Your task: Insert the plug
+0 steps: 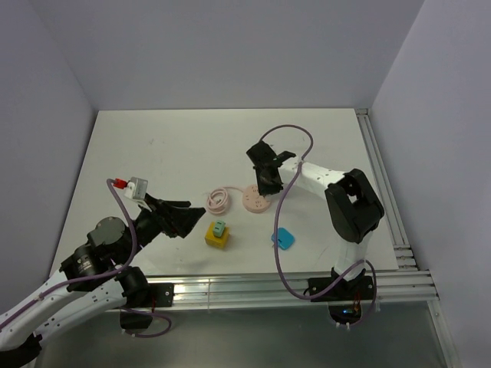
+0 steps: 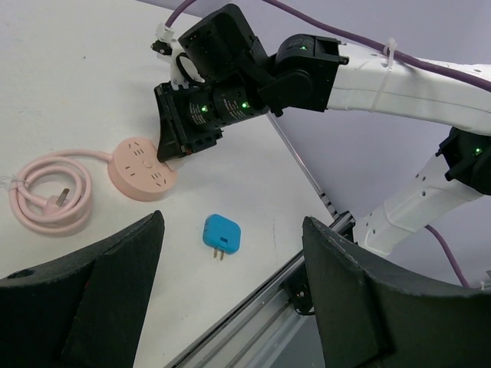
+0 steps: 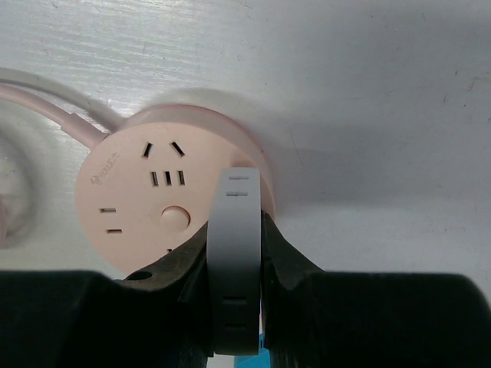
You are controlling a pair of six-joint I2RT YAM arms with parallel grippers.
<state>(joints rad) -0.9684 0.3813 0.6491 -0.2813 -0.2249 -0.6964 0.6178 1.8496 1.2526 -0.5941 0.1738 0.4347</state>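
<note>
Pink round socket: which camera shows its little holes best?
Right wrist view: the pink round socket is close up, slots clear, though the grey plug in the right gripper hides one edge. Left wrist shows it small; top external, a tiny disc.

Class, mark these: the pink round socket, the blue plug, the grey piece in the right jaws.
pink round socket [image 2: 138, 170]: left wrist view, top face.
blue plug [image 2: 222, 231]: left wrist view, body centre.
grey piece [image 3: 235, 245]: right wrist view, edge between the jaws.
</note>
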